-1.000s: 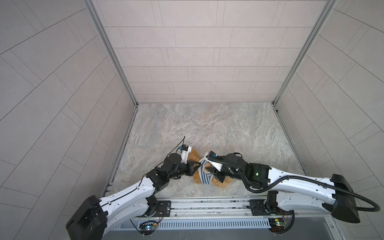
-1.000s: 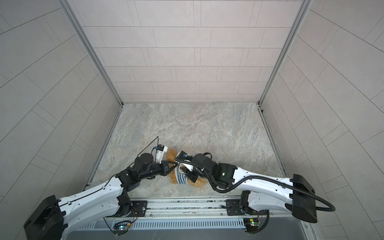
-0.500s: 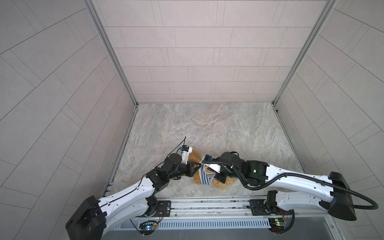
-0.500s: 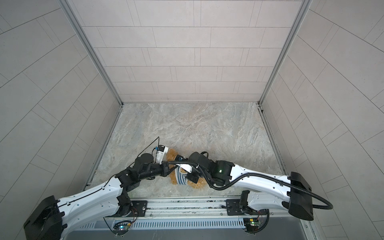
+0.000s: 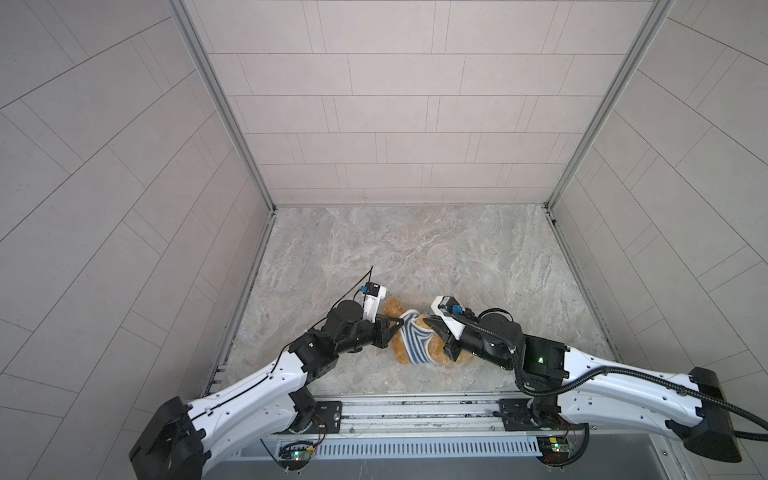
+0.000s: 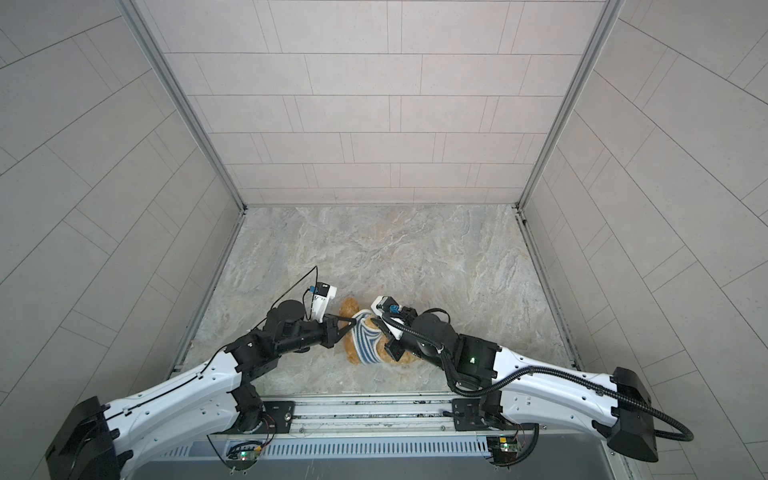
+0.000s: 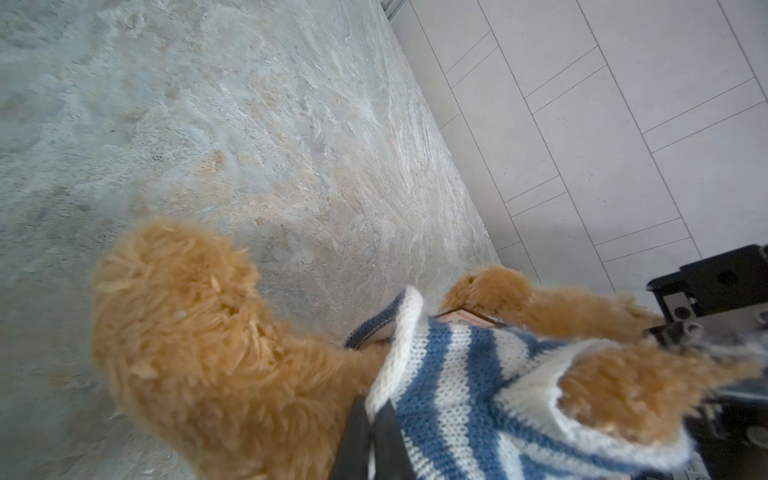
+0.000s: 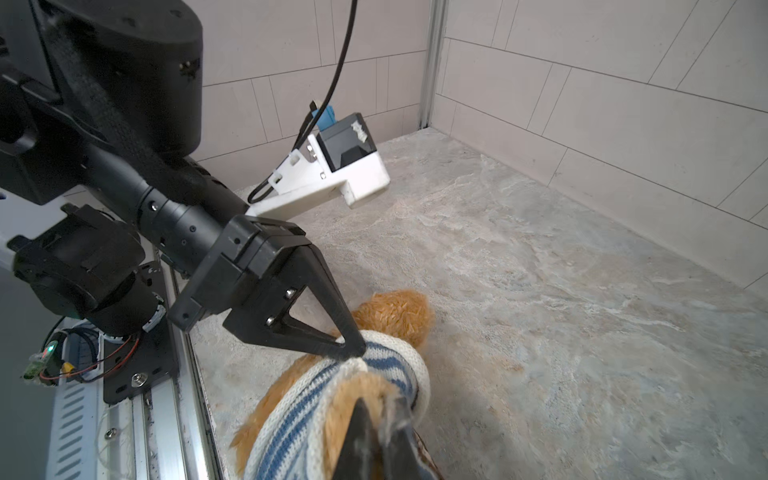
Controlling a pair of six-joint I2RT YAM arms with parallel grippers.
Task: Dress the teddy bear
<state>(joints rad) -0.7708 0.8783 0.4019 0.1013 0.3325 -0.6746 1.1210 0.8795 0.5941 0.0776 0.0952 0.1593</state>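
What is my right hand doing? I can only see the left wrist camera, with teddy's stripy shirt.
Observer: The right wrist view shows your right hand shut on teddy's fuzzy arm, which sticks out of the striped knit shirt.
Operator: Where is teddy lying?
Observer: In both top views the teddy bear lies on the stone-look table, close to the front rail.
Operator: And my hands together?
Observer: The left hand and right hand reach him from opposite sides, tips nearly facing.

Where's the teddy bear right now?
In both top views the teddy bear lies at the front middle of the table, partly inside the striped shirt, between the left gripper, which pinches the shirt's edge, and the right gripper, which pinches the teddy's arm.
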